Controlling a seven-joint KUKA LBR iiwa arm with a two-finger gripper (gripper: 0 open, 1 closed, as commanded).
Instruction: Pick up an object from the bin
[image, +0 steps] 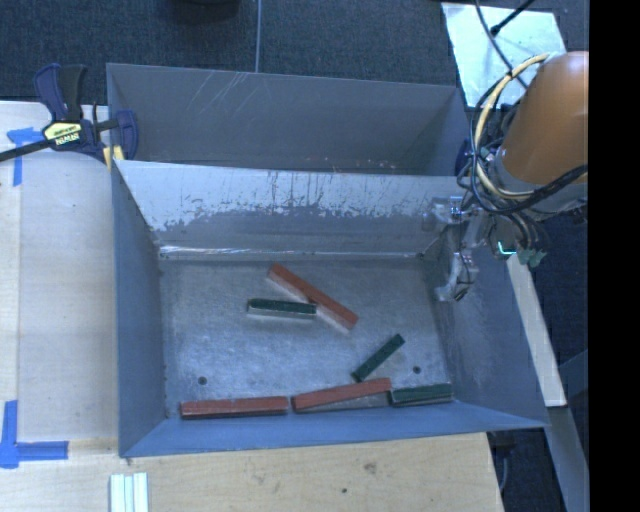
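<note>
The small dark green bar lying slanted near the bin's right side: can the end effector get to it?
Probably yes. The small dark green bar has nothing on top of it, and the end effector hangs close by, to its upper right.

From my end this looks like a robotics lab: a scuffed grey metal bin (300, 130), the arm's orange-covered wrist (550, 110) trailing bundled cables (488, 105), and dark carpet (350, 35) behind it all.

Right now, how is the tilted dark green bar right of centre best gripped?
Probably at the middle of the dark green bar, from straight above, closing across its narrow width: it seems to lie flat, and nothing touches its long sides.
</note>
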